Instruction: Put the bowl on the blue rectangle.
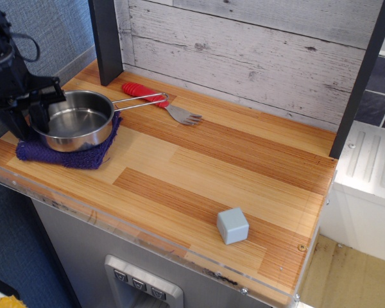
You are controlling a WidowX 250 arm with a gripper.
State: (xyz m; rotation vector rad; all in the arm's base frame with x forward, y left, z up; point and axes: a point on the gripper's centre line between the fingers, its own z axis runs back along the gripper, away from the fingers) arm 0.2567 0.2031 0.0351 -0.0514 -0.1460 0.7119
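The bowl [77,120], a shiny shallow steel pan with a thin wire loop handle pointing right, rests on the blue rectangle [85,156], a dark blue-purple knitted cloth at the table's left end. The cloth shows only around the pan's front, left and right sides. My black gripper [31,117] is at the pan's left rim, with one finger inside the rim and one outside, and appears shut on it. The contact point itself is partly hidden by the gripper body.
A fork with a red handle [143,93] lies just behind the pan's wire handle, near the back wall. A small grey-blue cube [232,225] sits near the front right edge. A dark post [106,38] stands behind the pan.
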